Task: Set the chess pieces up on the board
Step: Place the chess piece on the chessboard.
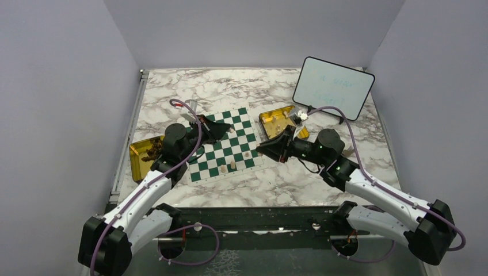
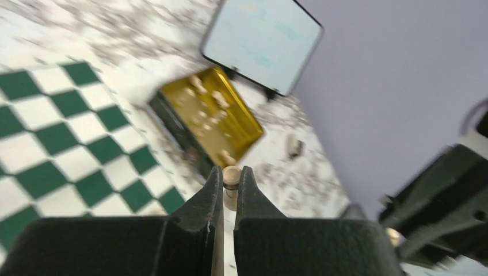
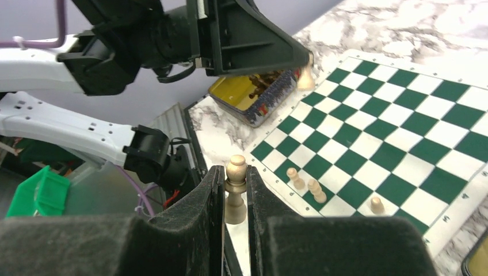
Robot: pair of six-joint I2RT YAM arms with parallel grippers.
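The left end effector (image 2: 231, 172) clenches a cream chess piece (image 2: 231, 184) over the board (image 1: 230, 142) at ten o'clock. The right end effector (image 3: 234, 171) grips a second piece (image 3: 235, 204) at three o'clock.

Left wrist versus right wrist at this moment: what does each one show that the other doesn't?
Only the left wrist: the whiteboard and the gold tin of cream pieces. Only the right wrist: the tin of dark pieces, a few standing pieces on the board, and the right hand shut on a tall cream piece. Both: the board, the marble table, and the left hand shut on a small cream piece.
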